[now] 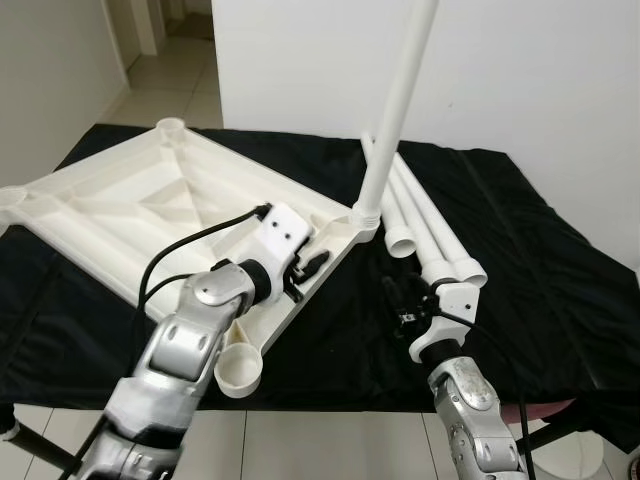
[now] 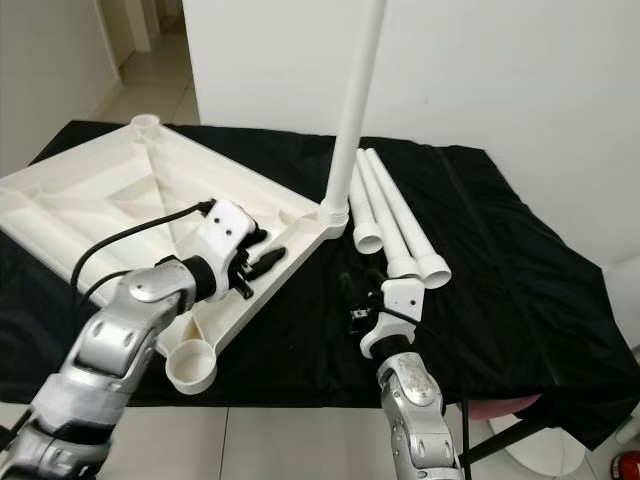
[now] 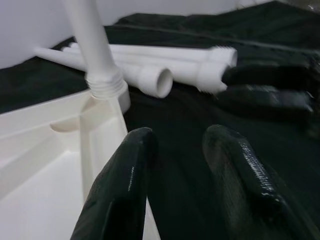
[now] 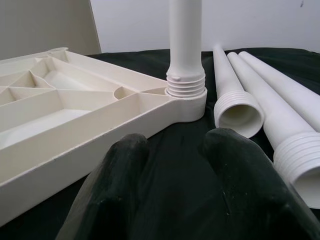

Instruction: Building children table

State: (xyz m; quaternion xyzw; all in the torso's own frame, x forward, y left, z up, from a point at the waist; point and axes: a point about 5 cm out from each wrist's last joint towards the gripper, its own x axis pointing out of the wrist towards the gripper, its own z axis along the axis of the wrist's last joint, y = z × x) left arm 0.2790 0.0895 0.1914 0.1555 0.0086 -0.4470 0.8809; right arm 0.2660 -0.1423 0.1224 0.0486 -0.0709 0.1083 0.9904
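Black cloth [image 1: 560, 290] covers the desk you are working on, and the white plastic tabletop [image 1: 130, 205] lies on it upside down, over the desk's left half, ribs showing. One leg [image 1: 395, 110] already stands upright in the tabletop's corner socket near the desk's middle; three loose legs [image 1: 430, 225] lie side by side just right of it, threaded ends toward the desk's front edge. An empty socket [image 1: 240, 372] lies just inside that front edge.

Treat the tabletop as stiff, light and smooth, liable to slide on the cloth. The legs look like hollow rigid tubes; take one around its shaft near the threaded end, where you can turn it.

Your left gripper [image 1: 308, 262] is moving over the tabletop's near rim, fingers apart, holding nothing. Your right gripper [image 1: 392, 295] sits just in front of the loose legs' ends, fingers [image 4: 235, 150] parted and empty, the nearest leg close ahead.
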